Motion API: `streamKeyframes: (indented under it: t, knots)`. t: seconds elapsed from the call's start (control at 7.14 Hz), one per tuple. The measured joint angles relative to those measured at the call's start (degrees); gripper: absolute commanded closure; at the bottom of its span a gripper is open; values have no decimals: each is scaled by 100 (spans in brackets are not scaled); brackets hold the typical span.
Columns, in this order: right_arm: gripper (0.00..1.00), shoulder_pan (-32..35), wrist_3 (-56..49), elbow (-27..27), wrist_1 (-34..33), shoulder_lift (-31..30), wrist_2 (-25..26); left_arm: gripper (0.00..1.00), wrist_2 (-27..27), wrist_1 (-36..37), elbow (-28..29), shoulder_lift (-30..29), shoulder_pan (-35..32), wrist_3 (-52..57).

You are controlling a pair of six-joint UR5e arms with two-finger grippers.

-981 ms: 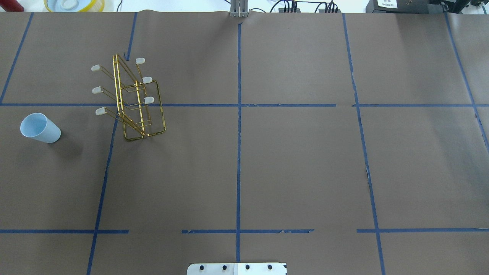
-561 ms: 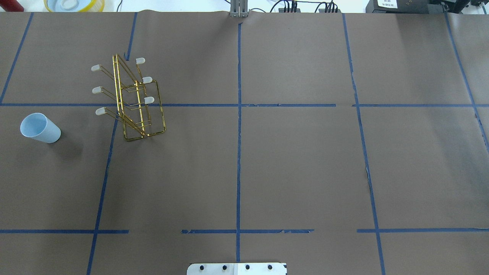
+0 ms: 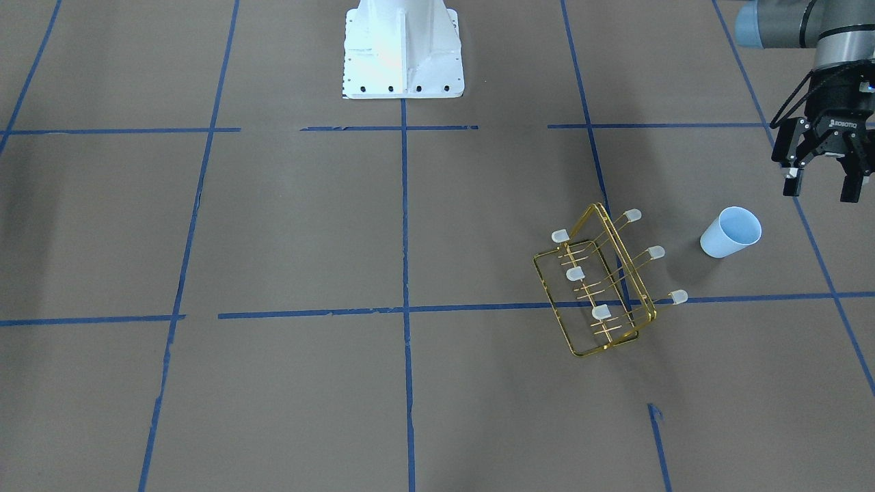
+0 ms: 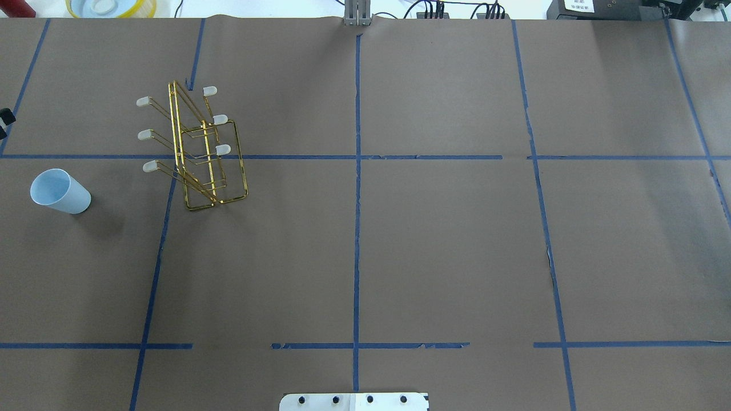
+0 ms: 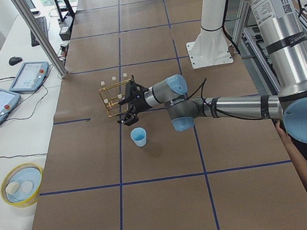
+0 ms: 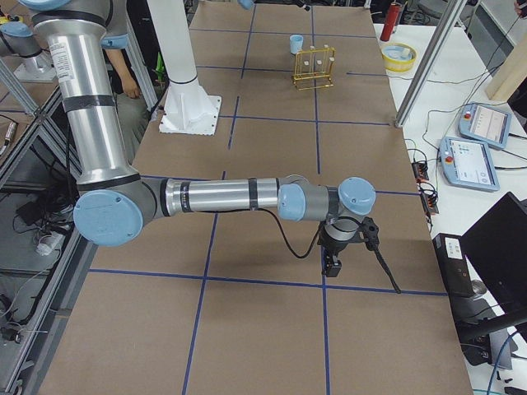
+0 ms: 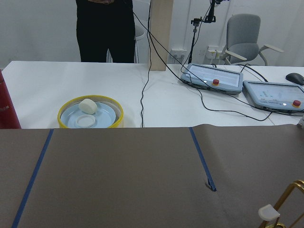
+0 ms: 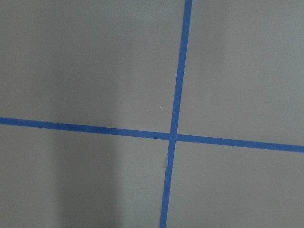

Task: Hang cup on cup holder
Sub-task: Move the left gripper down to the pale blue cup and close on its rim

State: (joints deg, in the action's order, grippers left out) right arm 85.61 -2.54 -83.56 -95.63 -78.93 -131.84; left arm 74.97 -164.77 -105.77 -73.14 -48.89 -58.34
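Table top: brown paper [image 4: 445, 245] crossed by blue tape lines [image 4: 357, 228].
Side bench: white [image 7: 42, 80], across mid frame of the left wrist view, carrying control pendants [image 7: 213, 78].
Chair: grey [image 7: 244, 31], upper right.
Wall: white [image 7: 38, 28], upper left.

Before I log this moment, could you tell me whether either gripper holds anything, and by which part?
The left gripper holds nothing: it is open, apart from the cup. The right gripper holds nothing either.

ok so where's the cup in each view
Front-facing: cup far right, right of the rack.
Overhead: far left, left of rack.
Exterior left: centre, below rack.
Exterior right: top, just beyond rack.
Left wrist: not in it.
Right wrist: not in it.
Shared landmark: the rack.
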Motion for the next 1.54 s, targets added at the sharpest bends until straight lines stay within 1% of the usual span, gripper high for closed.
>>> streamKeyframes:
  t: [0.28,0.42,0.7,0.84,0.98,1.26,1.54]
  knots:
    - [0,0,0,-1,0,0,0,0,-1481,-608,428,231,1043,-671]
    - [0,0,0,-2,0,0,0,0,-2101,-739,630,280,1450,-832]
    - [0,0,0,-2,0,0,0,0,-2985,-793,897,316,2050,-916]
    - [0,0,0,-2,0,0,0,0,-3689,-730,1106,282,2515,-910]
    - [0,0,0,-3,0,0,0,0,-4219,-672,1292,205,2890,-907]
    - [0,0,0,-2,0,0,0,0,-4707,-633,1644,-45,3252,-914]
    - [0,0,0,-2,0,0,0,0,-4954,-638,2018,-362,3444,-957]
